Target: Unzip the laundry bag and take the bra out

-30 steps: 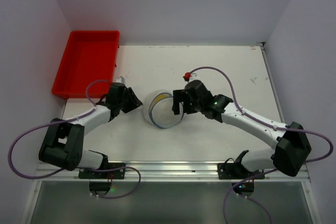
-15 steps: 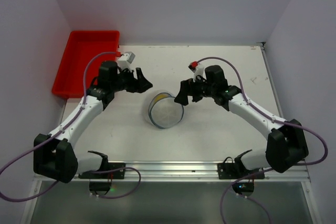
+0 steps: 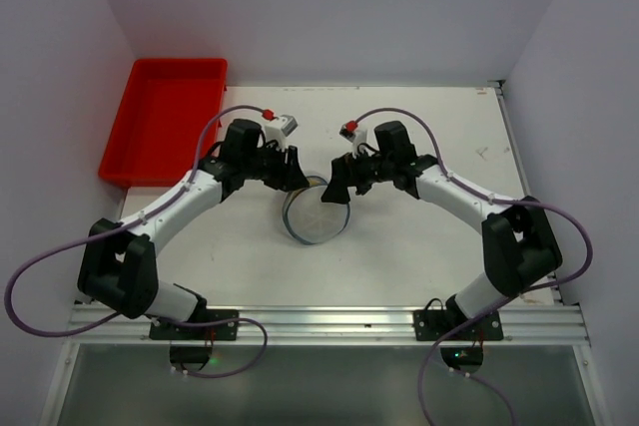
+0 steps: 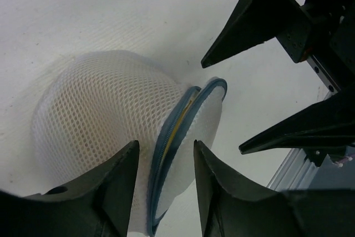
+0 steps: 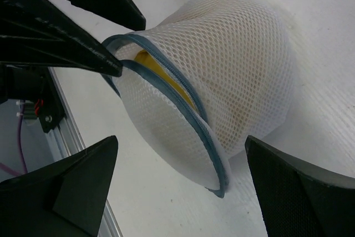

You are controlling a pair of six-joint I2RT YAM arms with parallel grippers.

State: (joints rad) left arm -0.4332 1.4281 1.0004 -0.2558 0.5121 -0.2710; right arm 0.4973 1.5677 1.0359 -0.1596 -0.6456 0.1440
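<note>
The laundry bag [image 3: 317, 212] is a white mesh drum with dark blue zip rims, lying on its side mid-table. It also shows in the left wrist view [image 4: 100, 115] and the right wrist view [image 5: 233, 65]. Its zip gapes partly, and yellow fabric [image 5: 161, 73] shows inside the gap. My left gripper [image 3: 291, 175] is open at the bag's upper left, its fingers either side of the zip rim [image 4: 177, 126] and above it. My right gripper [image 3: 337, 183] is open wide at the bag's upper right, spanning the rim [image 5: 182, 142]. Neither gripper holds anything.
A red rectangular tray [image 3: 165, 117] stands at the far left back corner. White walls close in the table on three sides. The two grippers' fingertips are close together over the bag; the left fingers [image 5: 66, 37] show in the right wrist view.
The left arm swung up from the bag's left side and in to its upper left rim. The right gripper pulled back from the bag, then returned to its upper right rim.
</note>
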